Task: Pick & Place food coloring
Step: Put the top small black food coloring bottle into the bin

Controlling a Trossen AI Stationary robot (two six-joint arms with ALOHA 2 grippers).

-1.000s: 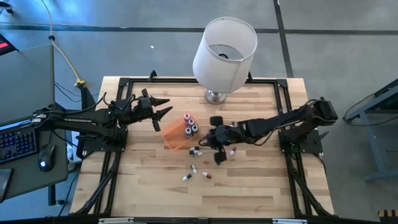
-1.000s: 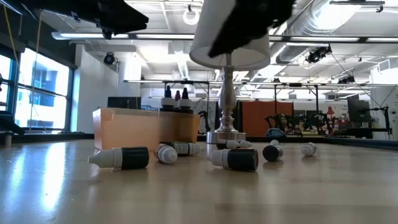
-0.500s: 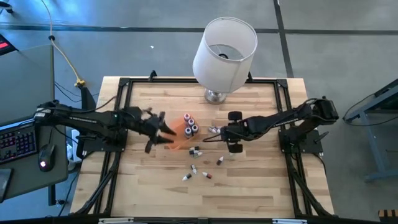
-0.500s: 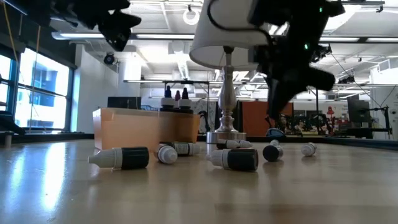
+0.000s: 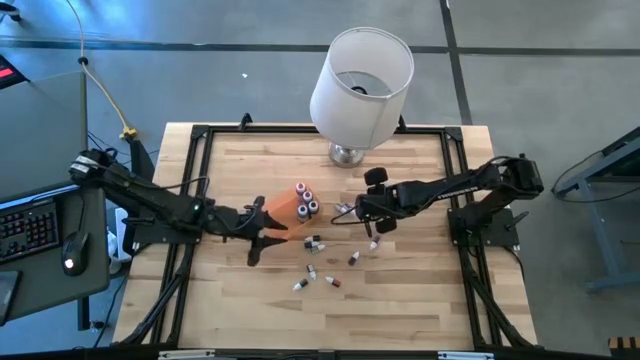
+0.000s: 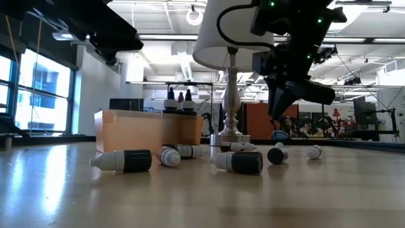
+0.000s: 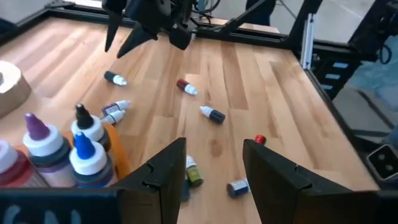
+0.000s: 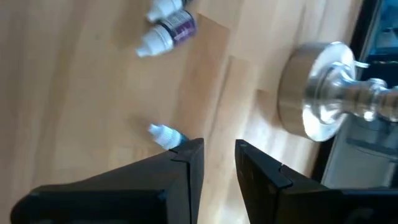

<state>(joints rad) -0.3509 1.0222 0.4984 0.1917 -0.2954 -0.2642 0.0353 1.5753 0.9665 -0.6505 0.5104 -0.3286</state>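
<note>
Four food coloring bottles (image 5: 303, 196) stand upright in the orange tray (image 5: 278, 216); in the left wrist view they show as (image 7: 81, 152). Several more lie on their sides on the wood (image 5: 315, 243), (image 5: 352, 258), (image 5: 343, 210). My left gripper (image 5: 260, 230) is open, raised beside the tray's left side, its fingers (image 7: 165, 177) pointing across the loose bottles. My right gripper (image 5: 356, 208) hovers above the table right of the tray, open by a narrow gap (image 8: 219, 158), with nothing between the fingers. A blue-tipped bottle (image 8: 165, 135) lies below it.
The white lampshade lamp (image 5: 360, 75) stands at the far edge; its metal base (image 8: 314, 93) is close to my right gripper. A black frame (image 5: 200, 135) runs round the tabletop. Bare wood lies toward the near edge (image 5: 330, 320).
My left gripper has swung from the far left toward the near edge and rightward, coming down beside the tray. My right gripper has pulled away from the loose bottles, moving toward the far edge and downward. The bottles have kept their places.
</note>
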